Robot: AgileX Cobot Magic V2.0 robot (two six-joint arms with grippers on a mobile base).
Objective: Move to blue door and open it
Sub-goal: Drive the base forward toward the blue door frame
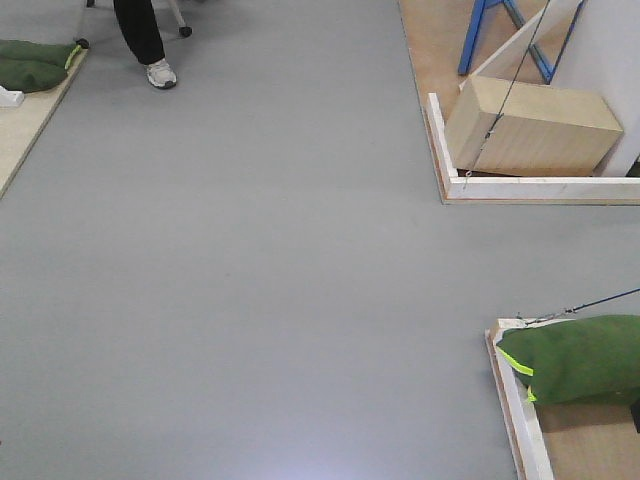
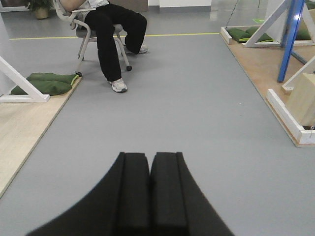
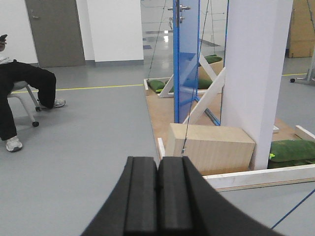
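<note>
Approach phase. I judge the base should cross the grey floor [image 3: 98,147] and swing right, keeping clear of the raised wooden platform [image 3: 160,108] and the wooden box [image 3: 206,147] that lies just ahead of my right fingers [image 3: 142,191]. These and my left fingers [image 2: 135,187] are pressed together, holding nothing. The blue door [image 3: 187,73] stands well beyond the right fingers, slightly to their right. It is tall, glossy and bright blue, with its steel lever handle [image 3: 178,9] high up.
</note>
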